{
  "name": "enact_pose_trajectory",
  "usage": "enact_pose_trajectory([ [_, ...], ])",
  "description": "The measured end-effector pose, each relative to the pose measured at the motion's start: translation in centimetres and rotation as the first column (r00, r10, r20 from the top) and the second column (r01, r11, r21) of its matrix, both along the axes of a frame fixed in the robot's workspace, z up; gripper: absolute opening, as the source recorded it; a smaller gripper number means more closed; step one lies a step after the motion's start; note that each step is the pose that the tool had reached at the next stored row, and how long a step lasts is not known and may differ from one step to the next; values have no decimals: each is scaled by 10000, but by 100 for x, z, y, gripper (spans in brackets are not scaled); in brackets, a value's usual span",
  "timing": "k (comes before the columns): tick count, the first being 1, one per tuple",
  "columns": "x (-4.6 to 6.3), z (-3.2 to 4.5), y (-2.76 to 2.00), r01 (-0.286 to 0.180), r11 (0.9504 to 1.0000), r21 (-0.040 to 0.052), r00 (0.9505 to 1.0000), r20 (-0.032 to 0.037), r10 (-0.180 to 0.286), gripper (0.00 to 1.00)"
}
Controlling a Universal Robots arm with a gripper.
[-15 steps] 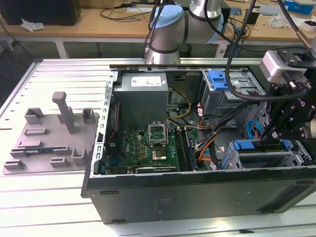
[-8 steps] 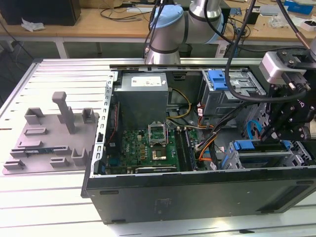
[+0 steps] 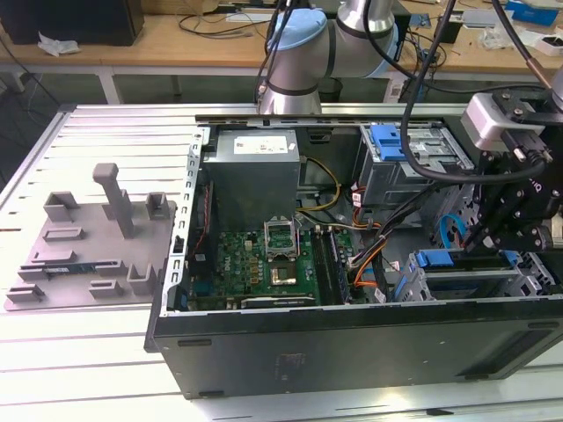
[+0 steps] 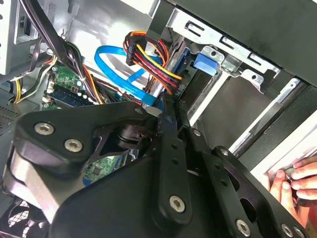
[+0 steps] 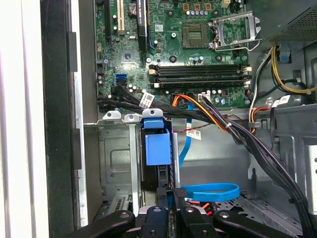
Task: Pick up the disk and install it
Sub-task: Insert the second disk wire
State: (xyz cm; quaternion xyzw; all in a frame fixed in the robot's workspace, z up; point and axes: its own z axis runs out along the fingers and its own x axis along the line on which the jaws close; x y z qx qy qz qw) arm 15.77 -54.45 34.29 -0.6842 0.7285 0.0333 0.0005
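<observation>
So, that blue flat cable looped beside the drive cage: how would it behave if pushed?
The blue flat cable probably flexes easily, since it lies in a loose loop. It would likely spring back rather than stay put, as the thin ribbon holds a smooth curve. It looks light, but I cannot tell where its ends are plugged in.

Green motherboard (image 5: 188,44), blue latch (image 5: 157,148) in drive cage, hand (image 5: 168,218) beneath

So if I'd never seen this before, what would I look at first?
Probably the open computer case in the middle of the exterior view, with its green circuit board and bundles of coloured wires showing. Then the black pincer, low inside the case on the exterior view's right, by a metal drive bay with a bright blue latch. A grey tray with upright posts sits outside the case on the exterior view's left.
</observation>
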Motion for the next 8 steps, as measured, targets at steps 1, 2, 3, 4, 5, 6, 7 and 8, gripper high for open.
enact_pose_trajectory([
  [1, 0, -2, 0, -1, 10000, 0, 10000, 0, 1, 16],
  [2, 0, -6, 0, -2, 10000, 1, 10000, 0, 2, 16],
  [3, 0, -7, 0, -3, 10000, 0, 10000, 0, 3, 16],
  [4, 0, -10, 0, -4, 10000, 0, 10000, 0, 4, 16],
  [5, 0, -13, 0, -5, 10000, 0, 10000, 0, 5, 16],
  [6, 0, -15, 0, -6, 10000, 0, 10000, 0, 6, 16],
  [7, 0, -18, 0, -7, 10000, 0, 10000, 0, 7, 16],
  [8, 0, -20, 0, -7, 10000, 0, 10000, -1, 7, 16],
])
